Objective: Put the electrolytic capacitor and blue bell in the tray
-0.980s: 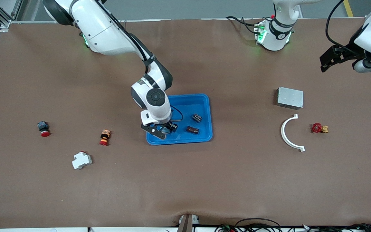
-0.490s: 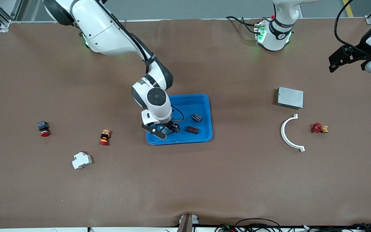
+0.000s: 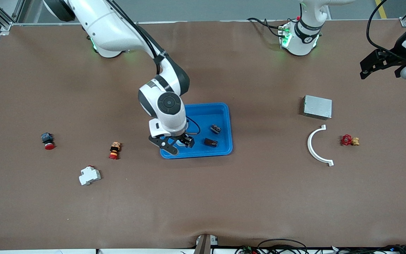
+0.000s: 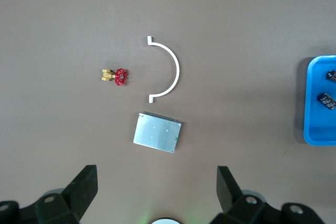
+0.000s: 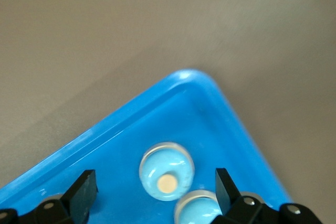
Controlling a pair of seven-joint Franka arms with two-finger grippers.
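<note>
Round pale-blue bell sits inside bright blue tray.

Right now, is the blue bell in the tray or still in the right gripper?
In the tray. The blue bell rests on the floor of the tray, and the right gripper hangs open above it, fingers apart and touching nothing.

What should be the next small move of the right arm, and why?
Probably lift the right claw straight up, clear of the tray. It is open, and the blue bell lies free on the tray floor below it, so the placing looks done.
</note>
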